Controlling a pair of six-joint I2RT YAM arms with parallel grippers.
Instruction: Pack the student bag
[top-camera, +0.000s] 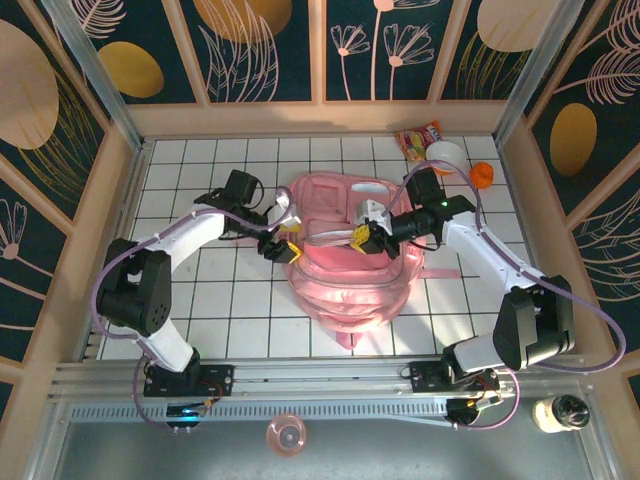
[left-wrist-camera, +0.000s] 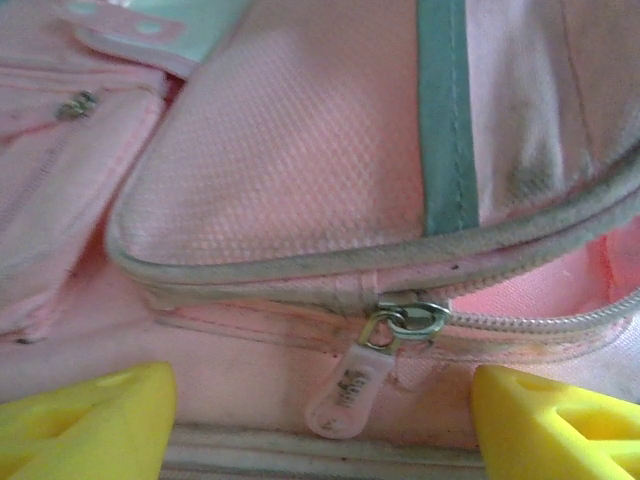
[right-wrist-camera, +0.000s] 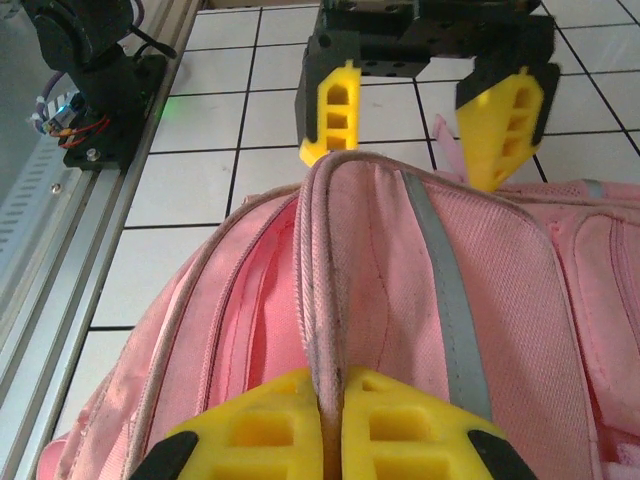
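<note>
The pink student bag (top-camera: 345, 285) lies flat in the middle of the tiled table, its main zip partly undone. My right gripper (top-camera: 362, 238) comes in from the right and is shut on the bag's piped zip edge (right-wrist-camera: 325, 300), pinched between its yellow fingertips (right-wrist-camera: 400, 425). My left gripper (top-camera: 283, 247) is at the bag's left side, open. In the left wrist view the metal zip slider (left-wrist-camera: 408, 322) and its pale pull tab (left-wrist-camera: 352, 395) hang between the spread yellow fingers (left-wrist-camera: 90, 420), untouched. The right wrist view shows the left gripper (right-wrist-camera: 425, 125) open across the bag (right-wrist-camera: 400, 260).
A snack packet (top-camera: 418, 138), a white cup (top-camera: 447, 155) and an orange object (top-camera: 482, 176) sit at the back right beside the bag. A pink cup (top-camera: 287, 435) and a dark jar (top-camera: 560, 410) lie beyond the front rail. Wooden walls (top-camera: 120, 180) border the table.
</note>
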